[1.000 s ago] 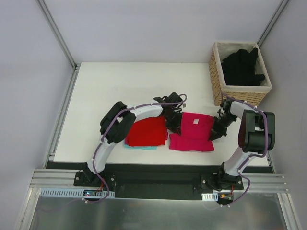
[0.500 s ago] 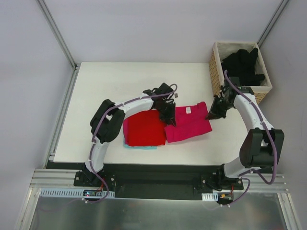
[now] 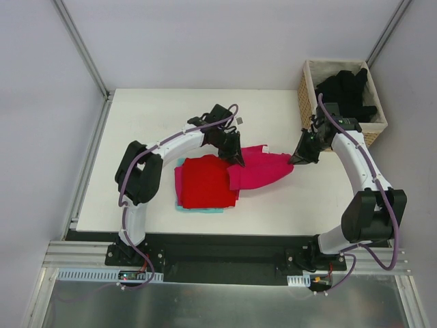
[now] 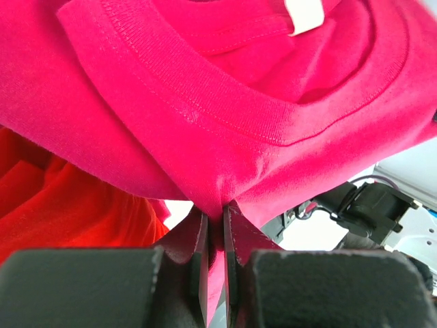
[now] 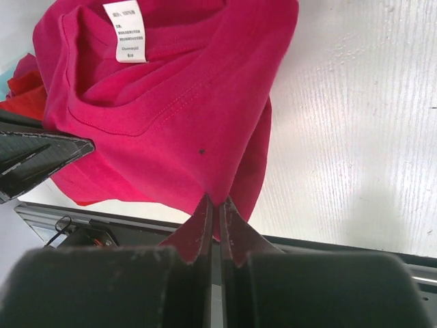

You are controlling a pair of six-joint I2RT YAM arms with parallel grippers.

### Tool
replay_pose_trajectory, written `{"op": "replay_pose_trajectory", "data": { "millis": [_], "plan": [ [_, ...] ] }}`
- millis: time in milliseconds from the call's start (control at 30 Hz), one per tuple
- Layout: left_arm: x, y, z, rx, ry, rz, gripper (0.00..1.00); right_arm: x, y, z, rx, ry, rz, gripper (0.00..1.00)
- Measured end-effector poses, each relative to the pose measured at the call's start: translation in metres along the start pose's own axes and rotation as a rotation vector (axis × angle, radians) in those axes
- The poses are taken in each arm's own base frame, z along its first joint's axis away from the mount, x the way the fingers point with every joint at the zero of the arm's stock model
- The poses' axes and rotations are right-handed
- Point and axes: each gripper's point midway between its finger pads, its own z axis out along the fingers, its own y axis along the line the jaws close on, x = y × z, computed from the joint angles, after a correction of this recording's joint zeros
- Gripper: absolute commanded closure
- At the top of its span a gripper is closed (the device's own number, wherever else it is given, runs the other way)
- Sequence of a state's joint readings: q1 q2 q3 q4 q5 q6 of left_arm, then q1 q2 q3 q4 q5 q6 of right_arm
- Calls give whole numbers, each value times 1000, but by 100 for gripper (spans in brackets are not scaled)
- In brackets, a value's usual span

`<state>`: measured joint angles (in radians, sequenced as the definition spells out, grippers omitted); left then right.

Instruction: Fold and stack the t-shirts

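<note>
1. The left end effector (image 3: 237,161) is clenched on a pinch of the magenta-pink soft cotton t-shirt (image 3: 263,171); the left wrist view shows the cloth nipped between its jaws just below the ribbed collar.
2. The right end effector (image 3: 298,158) is likewise clamped on the shirt's opposite edge, with a fold of pink fabric caught between its closed jaws in the right wrist view.
3. A second ago this shirt lay as a flat folded packet on the white desk (image 3: 157,123), just right of the bright red folded t-shirt (image 3: 207,181). Now it hangs stretched between the two end effectors, raised and carried away from the near edge.
4. Its left corner now overlaps the red shirt's upper right corner, and the small white label (image 5: 126,31) shows inside the collar.
5. The red shirt sits unmoved on a thin teal cloth (image 3: 198,209).
6. This looks like a transfer onto the red pile, so stacking seems under way, though the sagging fold may need squaring.
7. Several black t-shirts (image 3: 345,92) remain in the woven wicker basket (image 3: 305,89), so much of the task is left.
</note>
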<state>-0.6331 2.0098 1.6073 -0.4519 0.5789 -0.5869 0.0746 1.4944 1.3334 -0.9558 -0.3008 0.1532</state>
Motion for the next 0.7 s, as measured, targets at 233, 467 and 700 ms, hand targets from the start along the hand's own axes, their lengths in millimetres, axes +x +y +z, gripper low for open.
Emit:
{"op": "replay_pose_trajectory", "data": {
  "millis": [233,467,700],
  "plan": [
    [-6,1,-6,17,-3,-13,100,-6,5,4,3,12,8,99],
    [-33,-2,-27,45,-63,-21,100,-19,19,10,-22,4,4,99],
    [-81,-2,-71,63,-183,-13,100,-50,73,0,-119,-68,-86,99]
  ]
}}
